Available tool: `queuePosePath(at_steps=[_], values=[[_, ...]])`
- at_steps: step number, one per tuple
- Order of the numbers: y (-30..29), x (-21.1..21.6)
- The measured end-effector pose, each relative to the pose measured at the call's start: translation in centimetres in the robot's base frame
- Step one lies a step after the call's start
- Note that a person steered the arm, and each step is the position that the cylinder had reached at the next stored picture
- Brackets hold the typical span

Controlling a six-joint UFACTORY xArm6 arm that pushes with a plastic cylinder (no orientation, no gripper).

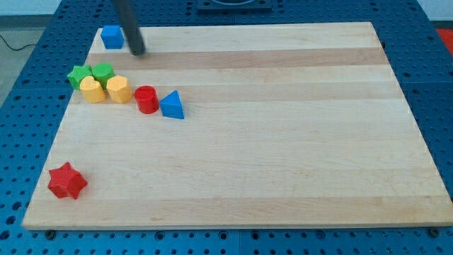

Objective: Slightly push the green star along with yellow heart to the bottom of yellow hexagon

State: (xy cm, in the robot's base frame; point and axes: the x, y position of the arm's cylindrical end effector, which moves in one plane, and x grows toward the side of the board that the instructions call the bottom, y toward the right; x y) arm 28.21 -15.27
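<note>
Since my tip (138, 52) moves bare at 2 o'clock of green star (77, 75) w/ yellow heart (91, 90) touching, gripping nothing, likely prepping a downward push.

Bright, even, diffuse light over the whole frame; no hot spots or glare on the pale wooden board (269, 134). Shadows short and soft, hugging the lower edges of the blocks at the frame's upper left and lower left. Dark rod at upper left is smeared, edges soft; my tip (138, 52) is blurred. Blocks moderately sharp, low resolution. Board edges taper toward the top from perspective; no obvious bending.
</note>
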Motion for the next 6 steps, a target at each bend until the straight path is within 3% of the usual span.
queuePosePath(at_steps=[1,2,4,5,6], values=[[10.1,2.3],[7.6,2.3],[-9.8,0.8],[-14.9,2.0],[-15.2,2.0]])
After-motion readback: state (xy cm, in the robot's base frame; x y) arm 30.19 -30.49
